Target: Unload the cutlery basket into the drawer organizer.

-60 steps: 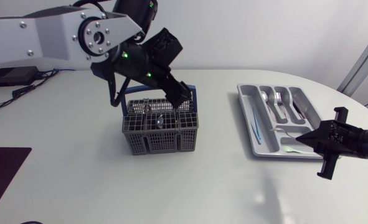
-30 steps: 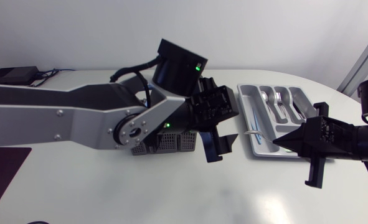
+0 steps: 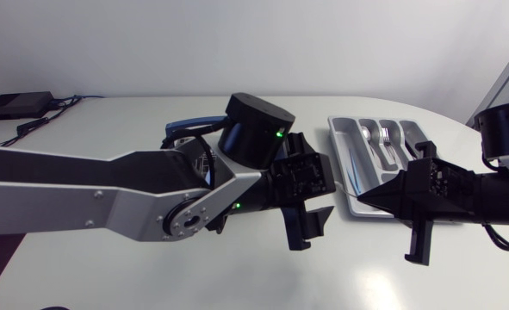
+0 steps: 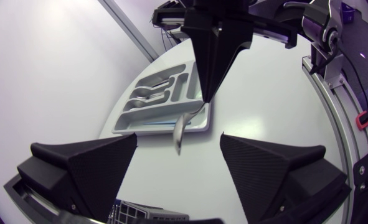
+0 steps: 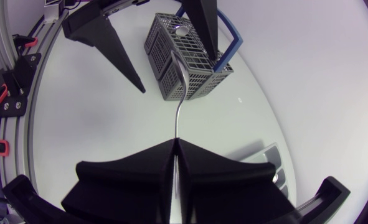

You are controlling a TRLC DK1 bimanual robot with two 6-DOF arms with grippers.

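While the right claw (image 3: 363,200) is clenched on the handle of the spoon (image 4: 180,127), the spoon's long axis points toward 10 o'clock in the head view, bowl ahead of the released left claw (image 3: 310,226). The organizer (image 3: 334,129) lies at 1 o'clock, nearer the right arm.

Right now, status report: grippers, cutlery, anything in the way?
Left gripper open. Right gripper shut on silver metal spoon, beside grey plastic drawer organizer. Left gripper close by spoon's bowl end.
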